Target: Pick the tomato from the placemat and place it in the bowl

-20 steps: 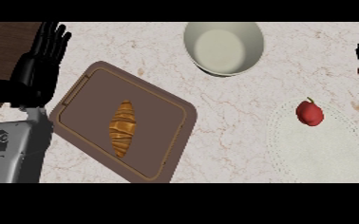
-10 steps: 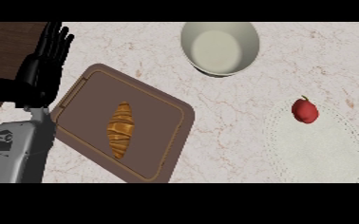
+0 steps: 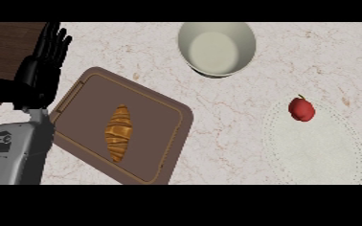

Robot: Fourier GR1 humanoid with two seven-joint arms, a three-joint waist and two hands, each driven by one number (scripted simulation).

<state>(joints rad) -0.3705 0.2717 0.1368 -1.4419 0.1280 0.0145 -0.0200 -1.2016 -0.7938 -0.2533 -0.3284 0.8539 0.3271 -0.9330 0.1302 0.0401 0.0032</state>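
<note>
Near the right edge of the tabletop (image 3: 233, 100) your tomato (image 3: 302, 109) lies on the placemat (image 3: 311, 153), bowl (image 3: 216, 48) empty (left hand (image 3: 44, 62) spread at the left edge, right hand unseen): nothing done yet.

one head view only, set above, aimed steeply down onto counter top (image 3: 233, 110), fairly near; left hand (image 3: 42, 72) showing at view's left edge.

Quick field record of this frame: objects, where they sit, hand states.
tomato: on the placemat, near its upper left edge, untouched
placemat: white, right side of counter
bowl: top centre, apart from placemat, no tomato in it
croissant: on brown board, left of centre
left hand: open, fingers up, resting at left edge
right hand: not in view
</note>
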